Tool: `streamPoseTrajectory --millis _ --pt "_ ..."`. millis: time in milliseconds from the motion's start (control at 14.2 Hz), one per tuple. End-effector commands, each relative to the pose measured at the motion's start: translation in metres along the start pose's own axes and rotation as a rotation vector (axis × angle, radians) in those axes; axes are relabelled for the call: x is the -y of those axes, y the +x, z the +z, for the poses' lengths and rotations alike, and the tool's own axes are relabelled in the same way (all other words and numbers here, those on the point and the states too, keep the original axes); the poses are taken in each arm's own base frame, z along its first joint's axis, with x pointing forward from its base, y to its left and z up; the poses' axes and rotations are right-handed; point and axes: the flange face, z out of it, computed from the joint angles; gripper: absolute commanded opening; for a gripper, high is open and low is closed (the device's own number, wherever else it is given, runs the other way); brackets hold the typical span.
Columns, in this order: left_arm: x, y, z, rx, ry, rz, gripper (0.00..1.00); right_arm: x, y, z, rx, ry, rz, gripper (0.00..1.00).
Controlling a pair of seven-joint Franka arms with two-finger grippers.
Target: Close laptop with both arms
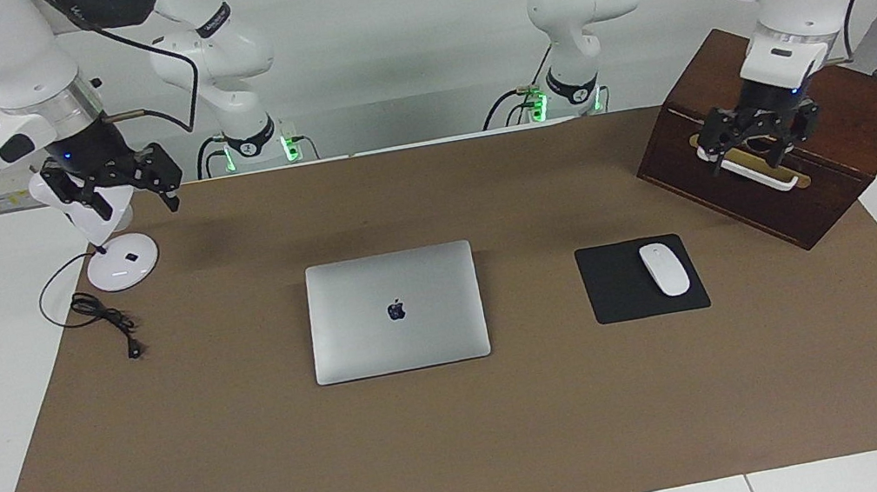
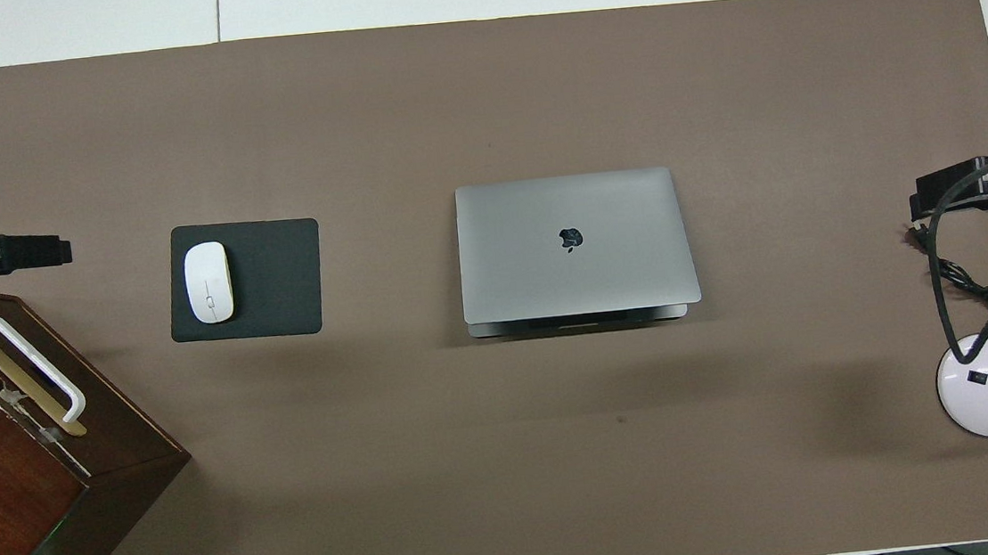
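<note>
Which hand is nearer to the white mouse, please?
Left. The left hand hangs over the wooden box beside the mouse pad that carries the white mouse; the right hand is over the lamp, at the other end.

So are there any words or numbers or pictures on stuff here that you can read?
No words or numbers can be read here.
Apple logo, a sign and no text: on the lid of the shut laptop.
Dark lettering on the white arms' upper joints: too small to read.
White mouse, black mouse pad, wooden box, lamp base: no writing shows.
</note>
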Motion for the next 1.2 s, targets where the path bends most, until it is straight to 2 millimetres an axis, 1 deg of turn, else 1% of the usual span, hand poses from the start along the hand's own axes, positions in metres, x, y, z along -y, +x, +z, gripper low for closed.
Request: streamPoseTrajectory --millis 0,70,211,352,423,704,845,986,1127 --pt "0.002 0.025 -0.023 0.059 0.037 -0.115 1.00 0.000 -0.014 0.003 0.040 0.016 -0.032 1.00" --pt "0.000 0.027 -0.027 0.063 0.043 -0.160 1.00 0.000 -0.015 0.002 0.043 0.015 -0.031 1.00" --pt "-0.001 0.024 -0.034 0.092 0.043 -0.185 1.00 0.000 -0.016 0.004 0.057 0.015 -0.031 1.00" --pt "0.000 0.027 -0.061 0.080 0.041 -0.187 1.00 0.000 -0.017 0.005 0.069 0.013 -0.031 1.00" --pt "0.000 0.028 -0.069 0.084 0.043 -0.186 1.00 0.000 -0.018 0.003 0.066 0.014 -0.031 1.00" --pt "-0.003 0.028 -0.070 0.078 0.042 -0.182 1.00 -0.002 -0.019 0.004 0.074 0.015 -0.031 1.00" --pt "-0.003 0.024 -0.063 0.095 0.041 -0.181 1.00 -0.002 -0.019 0.004 0.072 0.014 -0.091 1.00" --pt "-0.003 0.021 -0.057 0.109 0.042 -0.181 1.00 -0.002 -0.019 0.004 0.073 0.013 -0.111 1.00" --pt "-0.003 0.020 -0.056 0.111 0.042 -0.182 1.00 -0.001 -0.019 0.002 0.067 0.011 -0.115 1.00"
